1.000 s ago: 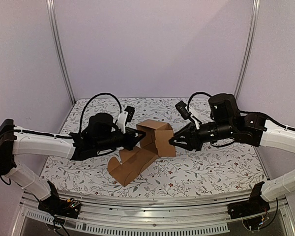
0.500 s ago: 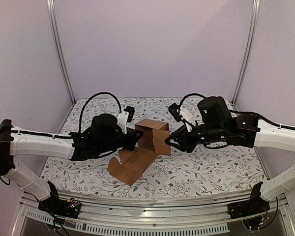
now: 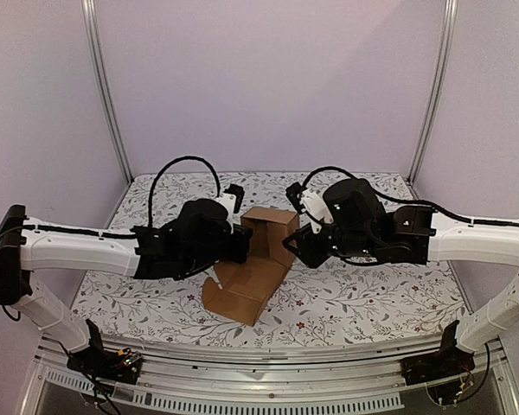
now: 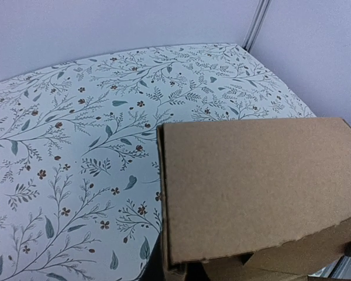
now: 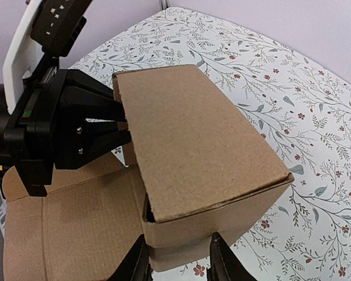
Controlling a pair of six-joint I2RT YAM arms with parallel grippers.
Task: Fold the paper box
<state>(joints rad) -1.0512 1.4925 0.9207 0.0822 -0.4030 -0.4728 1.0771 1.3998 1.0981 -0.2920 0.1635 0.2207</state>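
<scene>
Floral table (image 3: 372,303) — paper box (image 3: 264,246) pinched by closed left gripper (image 5: 114,126); right gripper (image 5: 178,257) straddles box edge, tips in view.

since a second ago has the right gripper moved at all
Yes. The right gripper has swung left, away from the right corner post, closing in on the paper box.

The paper box (image 3: 258,259) between my arms is plain brown cardboard, without any print. My table (image 3: 372,294) has a white cover with a pattern of grey-green leaves, thin branches and small dark red flowers. My left gripper (image 5: 114,126) is black, with a white part. The walls (image 3: 268,86) are pale lilac.
</scene>
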